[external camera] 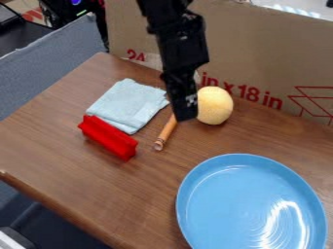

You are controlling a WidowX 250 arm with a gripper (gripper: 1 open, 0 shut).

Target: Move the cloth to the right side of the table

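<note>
While my gripper (182, 109) hangs with its jaws drawn fully together and nothing between them, the cloth (128, 103) lies untouched on the left part of the table (53, 146), just left of my fingertips.

Item: the cloth. Pale blue, folded, roughly square, flat on the wood. Its right corner sits near my fingertips. Risk: with the jaws drawn together I cannot pinch it; a descent as things stand would only press or shove it.

Item: red block (107, 136). It lies just in front of the cloth, close to its front edge. Risk: a low grab at that edge could knock the block.

Item: small wooden stick (166, 132). It lies just right of the cloth, directly on the way rightward. Risk: a dragged cloth would sweep it along.

Item: yellow round fruit (213, 104). Just right of my gripper, near the cardboard box (260, 49). Risk: it looks ready to roll if my arm brushes it on the carry.

Item: blue plate (254, 204). It fills much of the right front. Risk: the cloth may land on it, not on bare wood; free wood on that side is scarce.
</note>
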